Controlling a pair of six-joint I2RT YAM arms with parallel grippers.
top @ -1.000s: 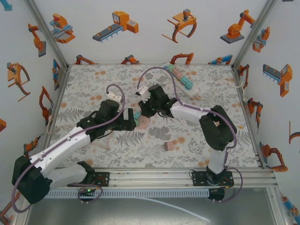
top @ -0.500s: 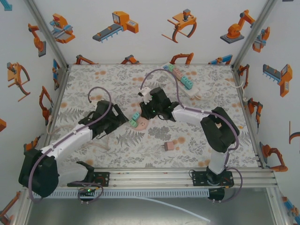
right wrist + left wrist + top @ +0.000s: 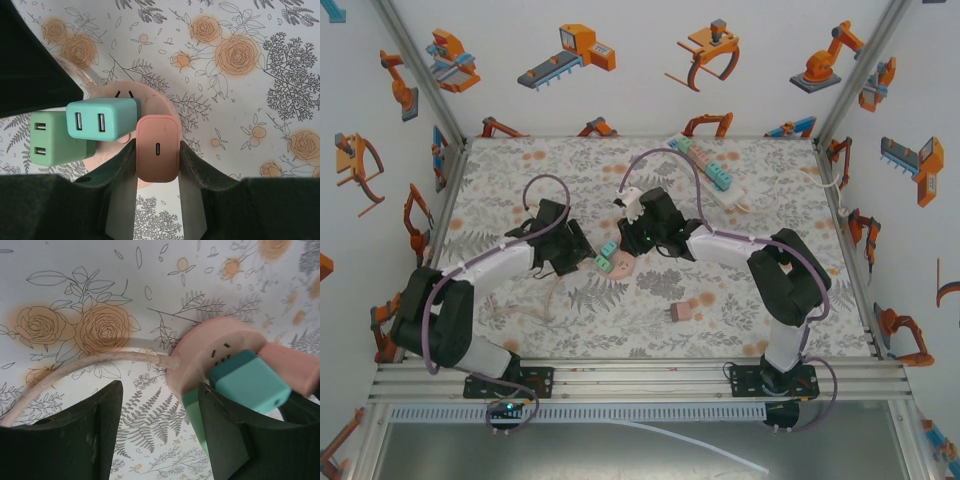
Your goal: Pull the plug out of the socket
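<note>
**A:** What is the biggest thing around the grippers?

**B:** The flower-printed surface (image 3: 520, 170), which lies under both of them. A long power strip (image 3: 712, 172) lies on it well beyond the right gripper (image 3: 157, 160), toward the far wall.

**A:** How does the right gripper stand?

**B:** It is clenched on the pink plug (image 3: 157, 135), with one finger pressed to each side of the plug's body.

**A:** And the left gripper (image 3: 160, 395)?

**B:** It is released. Its fingers stand apart with bare surface between them, and it grasps nothing.

**A:** Where is the socket?

**B:** The round pink socket (image 3: 200, 355) lies flat between the two grippers. It is just past the tips of the right gripper and beside the tip of one finger of the left gripper.

**A:** Is the pink plug off the socket yet?

**B:** Yes, it is held up off the socket, within the right gripper's grasp. A teal plug (image 3: 100, 120) sits lower down, on the side toward the left gripper. A green plug (image 3: 55, 140) comes next, touching the teal plug.

**A:** What else is there?

**B:** The socket's pale cable (image 3: 75, 367) curves away in front of the left gripper's fingertips. One small loose plug (image 3: 681, 313) lies well apart from the right gripper, toward the arm bases.
</note>
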